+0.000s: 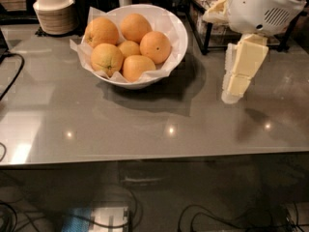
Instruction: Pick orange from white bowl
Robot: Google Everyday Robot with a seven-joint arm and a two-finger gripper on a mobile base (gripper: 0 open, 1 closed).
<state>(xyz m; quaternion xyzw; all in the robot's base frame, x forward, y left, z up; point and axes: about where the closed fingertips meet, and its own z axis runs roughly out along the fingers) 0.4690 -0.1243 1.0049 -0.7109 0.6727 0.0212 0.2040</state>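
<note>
The white bowl [179,35] with crinkled paper lining stands at the back middle of the grey table [145,124]. It holds several oranges; a large orange [155,46] lies on its right side, another [101,31] at the left, and a smaller one [129,47] sits in the middle. My gripper [231,95] hangs from the white arm head [263,6] to the right of the bowl. It points down, well above the table, about a bowl's width away, and holds nothing that I can see.
A stack of small beige bowls [53,13] stands at the back left. A black wire rack [205,30] with packets is behind the gripper. A black cable [13,79] curves along the left edge. The table's front edge runs across below the middle.
</note>
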